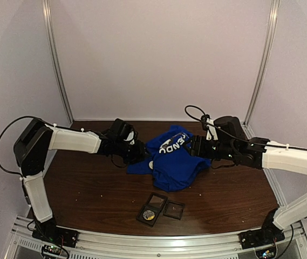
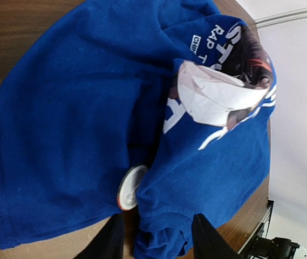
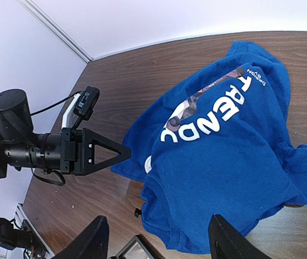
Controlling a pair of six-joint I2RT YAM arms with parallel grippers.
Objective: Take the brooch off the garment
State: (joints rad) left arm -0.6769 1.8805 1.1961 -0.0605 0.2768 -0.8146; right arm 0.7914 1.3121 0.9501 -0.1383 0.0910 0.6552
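Two arms are stretched in from either side toward a blue T-shirt (image 1: 170, 164), which is bunched in a heap on the dark wooden surface (image 1: 88, 189), a little behind its middle, with white lettering and a dark print turned upward. The brooch (image 2: 130, 187), a round white disc with a red rim, is seen in the left wrist view. It is tucked edge-on in a crease of the cloth near the hem and partly covered by a fold, on the side of the T-shirt faced by the left arm. The left end effector (image 2: 157, 242) is held low at that edge, with the brooch just beyond the tip of one finger. Its fingers (image 2: 110, 243) are set apart, and a fold of the hem is lodged in the gap between them. A sliver of space is shown on one side, so no clamp on the cloth can be made out. The right end effector (image 3: 158, 243) is poised at the opposite side of the T-shirt with its fingers spread wide. The near hem is framed between them and nothing is gripped. In the overhead view a black case (image 1: 152, 208) with a round item in it is laid on the surface just in front of the T-shirt. A smaller black square (image 1: 174, 209) is set just beside the case.
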